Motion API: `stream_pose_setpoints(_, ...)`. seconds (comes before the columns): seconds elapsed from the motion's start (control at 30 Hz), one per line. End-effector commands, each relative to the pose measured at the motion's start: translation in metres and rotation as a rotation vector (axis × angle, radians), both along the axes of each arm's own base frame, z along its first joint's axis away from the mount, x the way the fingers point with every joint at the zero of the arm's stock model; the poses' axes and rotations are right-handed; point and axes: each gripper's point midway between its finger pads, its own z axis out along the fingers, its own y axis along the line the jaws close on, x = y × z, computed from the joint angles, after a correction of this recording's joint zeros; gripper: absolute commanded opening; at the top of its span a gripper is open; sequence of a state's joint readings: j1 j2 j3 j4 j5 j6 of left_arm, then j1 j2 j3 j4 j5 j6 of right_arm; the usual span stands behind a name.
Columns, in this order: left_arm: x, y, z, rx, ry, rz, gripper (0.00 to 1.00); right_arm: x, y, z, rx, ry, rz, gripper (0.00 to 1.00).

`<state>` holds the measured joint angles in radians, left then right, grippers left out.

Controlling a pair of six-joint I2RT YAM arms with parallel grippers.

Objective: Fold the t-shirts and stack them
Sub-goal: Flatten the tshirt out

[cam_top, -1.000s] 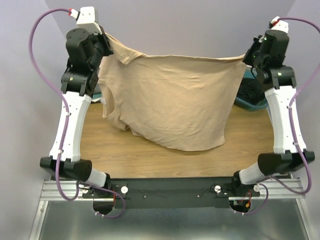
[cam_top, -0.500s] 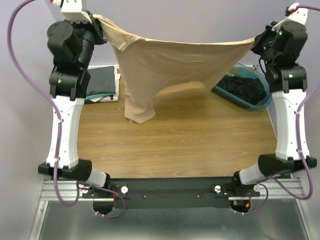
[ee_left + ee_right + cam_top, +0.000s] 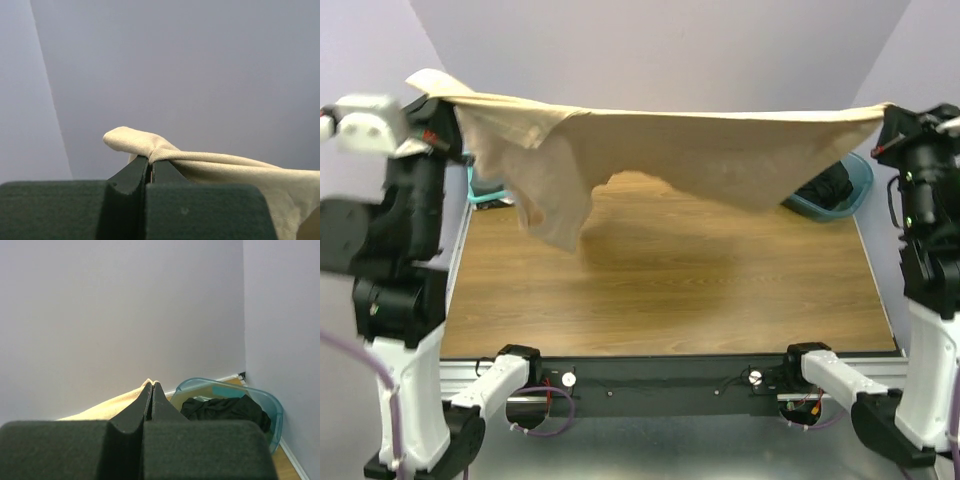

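left gripper (image 3: pixel 150 161): fingers pressed together, clamped on a bunched corner of the tan t-shirt (image 3: pixel 700 150); held high at the left edge of the top view.
tan t-shirt, position: spread in the air between the two grippers, top edge taut and nearly level, hanging clear above the table (image 3: pixel 720 290).
tan t-shirt, shape: lowest sag is a crumpled flap left of centre; the hem rises toward the right.
tub (image 3: pixel 857 178): teal plastic, at the far right corner of the table, partly hidden behind the shirt's hem; dark clothing (image 3: pixel 222 407) heaped inside.
right gripper (image 3: pixel 151 388): fingers together, tan cloth pinched at the tips; held high at the right edge.
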<state>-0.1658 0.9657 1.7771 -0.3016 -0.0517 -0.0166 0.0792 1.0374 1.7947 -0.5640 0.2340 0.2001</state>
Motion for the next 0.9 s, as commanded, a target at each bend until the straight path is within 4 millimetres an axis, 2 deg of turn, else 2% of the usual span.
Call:
stream_pose_setpoints(0.0, -0.055, 0.011, 0.024, 0.027, -0.112, 0.029, 0.00, -0.034, -0.009, 0.011, -0.011, -0.066, -0.035, 0.01)
stream_pose_setpoints(0.07, -0.070, 0.013, 0.031, 0.032, -0.128, 0.028, 0.00, -0.048, -0.010, 0.019, -0.002, -0.098, -0.032, 0.00)
stream_pose_setpoints(0.17, -0.082, 0.013, 0.043, 0.050, -0.143, 0.020, 0.00, -0.060, -0.011, 0.029, 0.007, -0.126, -0.032, 0.00)
stream_pose_setpoints(0.27, -0.085, -0.005, 0.052, 0.081, -0.158, -0.075, 0.00, -0.065, -0.011, 0.040, 0.027, -0.155, -0.029, 0.00)
stream_pose_setpoints(0.33, -0.076, -0.015, 0.051, 0.087, -0.146, -0.121, 0.00, -0.061, -0.010, 0.038, 0.056, -0.151, -0.029, 0.00)
stream_pose_setpoints(0.37, -0.062, -0.023, 0.045, 0.104, -0.122, -0.151, 0.00, -0.053, -0.010, 0.032, 0.065, -0.133, -0.032, 0.00)
stream_pose_setpoints(0.4, -0.051, -0.027, 0.039, 0.112, -0.103, -0.163, 0.00, -0.046, -0.011, 0.026, 0.070, -0.115, -0.037, 0.00)
stream_pose_setpoints(0.43, -0.039, -0.032, 0.033, 0.121, -0.094, -0.178, 0.00, -0.032, -0.012, 0.010, 0.076, -0.069, -0.051, 0.01)
stream_pose_setpoints(0.47, -0.004, -0.041, 0.006, 0.111, -0.004, -0.210, 0.00, -0.022, -0.013, -0.001, 0.075, -0.039, -0.065, 0.00)
stream_pose_setpoints(0.5, 0.016, -0.049, -0.010, 0.122, 0.038, -0.236, 0.00, -0.007, -0.014, -0.017, 0.074, 0.007, -0.078, 0.00)
stream_pose_setpoints(0.53, 0.057, -0.057, -0.045, 0.126, 0.134, -0.248, 0.00, 0.012, -0.018, -0.044, 0.069, 0.073, -0.111, 0.00)
stream_pose_setpoints(0.57, 0.079, -0.061, -0.065, 0.128, 0.190, -0.255, 0.00, 0.023, -0.021, -0.059, 0.063, 0.109, -0.133, 0.00)
stream_pose_setpoints(0.63, 0.123, -0.067, -0.110, 0.135, 0.298, -0.251, 0.00, 0.062, -0.026, -0.113, 0.025, 0.216, -0.180, 0.00)
stream_pose_setpoints(0.67, 0.164, -0.073, -0.163, 0.154, 0.425, -0.256, 0.00, 0.076, -0.026, -0.135, 0.013, 0.257, -0.187, 0.00)
stream_pose_setpoints(0.7, 0.184, -0.077, -0.190, 0.161, 0.482, -0.261, 0.00, 0.100, -0.026, -0.155, 0.006, 0.282, -0.199, 0.01)
stream_pose_setpoints(0.73, 0.221, -0.084, -0.241, 0.167, 0.585, -0.272, 0.00, 0.115, -0.024, -0.177, -0.004, 0.324, -0.194, 0.00)
stream_pose_setpoints(0.77, 0.238, -0.089, -0.264, 0.170, 0.633, -0.289, 0.01, 0.130, -0.022, -0.210, -0.018, 0.385, -0.191, 0.00)
stream_pose_setpoints(0.8, 0.255, -0.095, -0.286, 0.201, 0.670, -0.309, 0.07, 0.144, -0.021, -0.221, -0.020, 0.389, -0.187, 0.00)
stream_pose_setpoints(0.83, 0.287, -0.102, -0.321, 0.197, 0.735, -0.325, 0.27, 0.170, -0.017, -0.265, -0.034, 0.486, -0.180, 0.00)
stream_pose_setpoints(0.87, 0.301, -0.107, -0.336, 0.195, 0.757, -0.337, 0.37, 0.182, -0.015, -0.279, -0.038, 0.510, -0.174, 0.00)
